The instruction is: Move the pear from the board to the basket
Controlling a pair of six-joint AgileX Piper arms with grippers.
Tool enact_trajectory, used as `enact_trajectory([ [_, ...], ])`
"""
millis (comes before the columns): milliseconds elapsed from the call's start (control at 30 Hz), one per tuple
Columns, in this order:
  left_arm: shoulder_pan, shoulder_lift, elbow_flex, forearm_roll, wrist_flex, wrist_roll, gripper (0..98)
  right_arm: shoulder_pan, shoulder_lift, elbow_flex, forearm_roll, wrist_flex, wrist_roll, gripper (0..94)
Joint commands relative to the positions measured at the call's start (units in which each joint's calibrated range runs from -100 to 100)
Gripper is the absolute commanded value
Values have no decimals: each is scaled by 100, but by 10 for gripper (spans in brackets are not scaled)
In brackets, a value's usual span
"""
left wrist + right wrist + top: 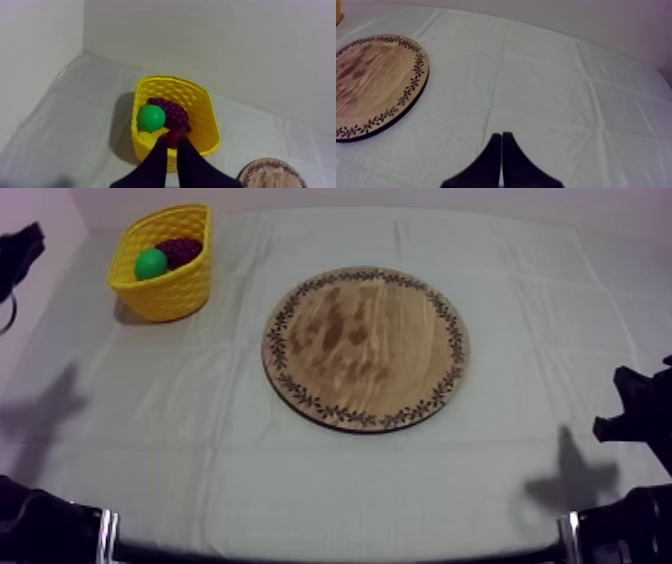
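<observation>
The green pear (151, 264) lies inside the yellow basket (185, 288) at the table's far left, beside a dark bunch of grapes (182, 250). The round wooden board (366, 348) in the middle of the table carries nothing. My left gripper (171, 142) hovers to the left of the basket, fingers together and holding nothing; the pear (151, 118), the grapes (172, 112) and a small red fruit (174, 134) lie in the basket. My right gripper (501, 136) is shut over bare cloth, to the right of the board (371, 85).
My left arm (18, 250) comes in at the far left edge, near the basket. At the right edge, level with the board's near rim, sits my right arm (640, 416). A wall runs behind the table.
</observation>
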Motion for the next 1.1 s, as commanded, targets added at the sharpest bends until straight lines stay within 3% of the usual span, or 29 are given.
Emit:
enact_trajectory([
  [0,-23,-1513,1150,-17,-95,98,55,0,1,5,1,-4,0,5],
  [433,-91,-3620,3042,-46,-427,13,56,0,1,5,1,-4,0,5],
  [567,-108,-3915,3179,177,-383,-205,56,0,1,5,1,-4,0,5],
  [800,-170,-4396,3432,957,-329,-1039,58,0,1,5,1,-4,0,5],
  [1067,-196,-4507,3441,1290,73,-1567,63,7,1,5,1,-4,0,5],
])
